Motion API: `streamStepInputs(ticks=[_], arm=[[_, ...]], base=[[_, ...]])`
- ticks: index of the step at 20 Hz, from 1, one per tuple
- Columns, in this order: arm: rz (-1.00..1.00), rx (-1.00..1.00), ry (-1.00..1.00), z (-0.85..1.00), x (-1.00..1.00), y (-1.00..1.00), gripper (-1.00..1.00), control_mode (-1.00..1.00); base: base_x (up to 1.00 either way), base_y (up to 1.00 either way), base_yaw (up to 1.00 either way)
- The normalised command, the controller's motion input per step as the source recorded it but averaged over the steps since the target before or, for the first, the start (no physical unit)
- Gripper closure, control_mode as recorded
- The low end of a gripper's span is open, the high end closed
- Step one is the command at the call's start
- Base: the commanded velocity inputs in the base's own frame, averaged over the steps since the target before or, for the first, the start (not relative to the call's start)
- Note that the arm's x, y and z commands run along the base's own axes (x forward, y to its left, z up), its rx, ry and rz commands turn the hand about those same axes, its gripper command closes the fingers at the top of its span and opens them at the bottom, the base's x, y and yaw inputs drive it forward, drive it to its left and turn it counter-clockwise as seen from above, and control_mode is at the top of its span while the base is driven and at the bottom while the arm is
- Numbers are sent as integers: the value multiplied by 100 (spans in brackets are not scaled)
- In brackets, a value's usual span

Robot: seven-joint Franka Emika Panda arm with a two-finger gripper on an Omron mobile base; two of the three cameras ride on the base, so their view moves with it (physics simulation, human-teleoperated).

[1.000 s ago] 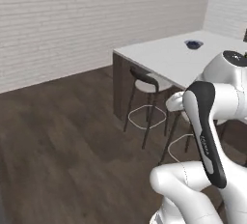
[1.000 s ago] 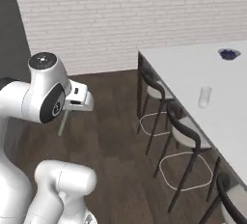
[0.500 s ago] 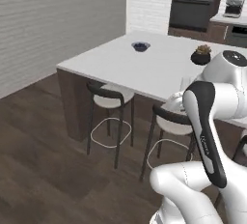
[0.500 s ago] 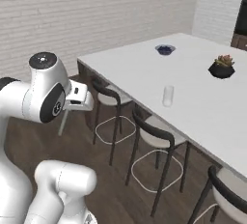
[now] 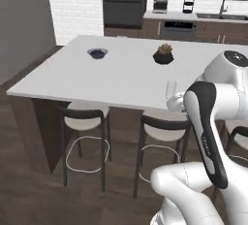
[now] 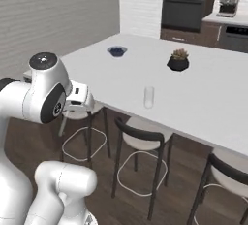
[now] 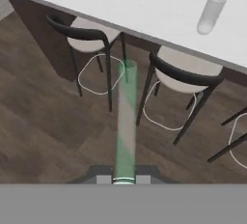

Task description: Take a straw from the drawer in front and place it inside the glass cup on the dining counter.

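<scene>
In the hand view a pale green translucent straw (image 7: 126, 121) sticks out from between my fingertips, with my gripper (image 7: 124, 180) shut on its near end. It points over the wooden floor toward the stools. The glass cup (image 7: 211, 13) stands upright near the front edge of the white dining counter (image 7: 144, 1), up and to the right of the straw's tip and well apart from it. The same cup (image 6: 148, 97) (image 5: 170, 89) shows in both base views on the counter (image 6: 203, 88) (image 5: 121, 73). The drawer is out of view.
Black-backed stools (image 7: 91, 37) (image 6: 145, 139) (image 5: 85, 115) stand under the counter's near edge. On the counter sit a blue-filled bowl (image 5: 97, 53) and a potted plant (image 5: 163, 54). Wall ovens (image 5: 123, 6) and a sink worktop (image 5: 218, 15) line the back.
The whole scene has swung as the base turned: the dining counter and its stools have come from the side to straight ahead and closer. The arm's pose looks unchanged.
</scene>
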Motion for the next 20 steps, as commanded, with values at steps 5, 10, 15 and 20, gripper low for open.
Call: streamStepInputs(ticks=[5, 10, 15, 20], arm=[[0, 0, 0, 0, 0, 0, 100, 100], [0, 0, 0, 0, 0, 0, 100, 100], [0, 0, 0, 0, 0, 0, 100, 100], [0, 0, 0, 0, 0, 0, 100, 100]], base=[[66, 39, -59], [74, 18, -45], [87, 24, -30], [98, 38, -20]])
